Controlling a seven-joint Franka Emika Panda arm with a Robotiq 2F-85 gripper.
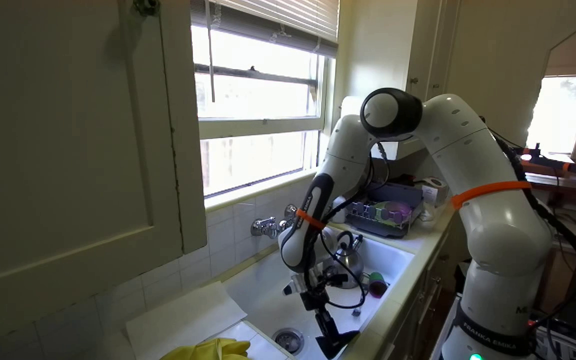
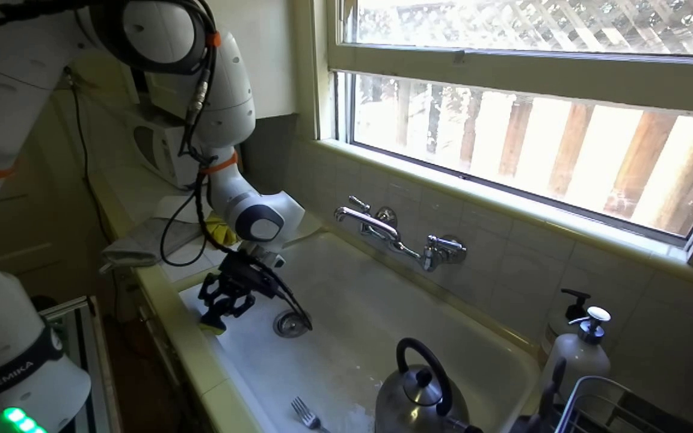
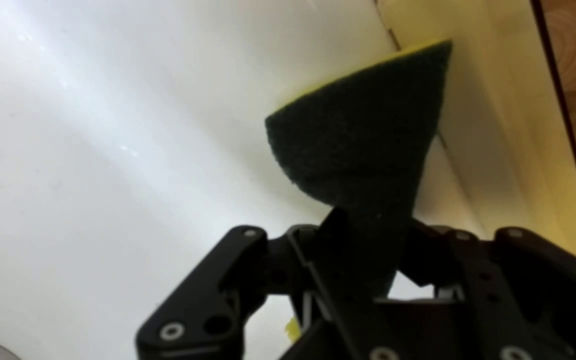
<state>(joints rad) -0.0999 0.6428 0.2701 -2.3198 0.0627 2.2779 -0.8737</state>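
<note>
My gripper (image 3: 375, 240) is shut on a sponge (image 3: 363, 125) with a dark green face and a thin yellow edge. The sponge is bent and sticks out beyond the fingers. In the wrist view its far corner overlaps the yellow tiled rim (image 3: 508, 125) of the white sink (image 3: 93, 200). I cannot tell whether it touches the rim or the wall. In both exterior views the gripper (image 1: 324, 320) (image 2: 229, 300) points down at the sink's front edge, with the sponge (image 1: 337, 344) (image 2: 213, 326) below it. The drain (image 1: 289, 341) (image 2: 291, 323) lies beside the gripper.
A steel kettle (image 1: 349, 262) (image 2: 421, 406), a fork (image 2: 305, 414) and a green cup (image 1: 377, 284) are in the sink. A wall faucet (image 2: 376, 225) overhangs it. A dish rack (image 1: 383, 215), soap bottles (image 2: 578, 361) and a yellow cloth or glove (image 1: 208, 350) are around it.
</note>
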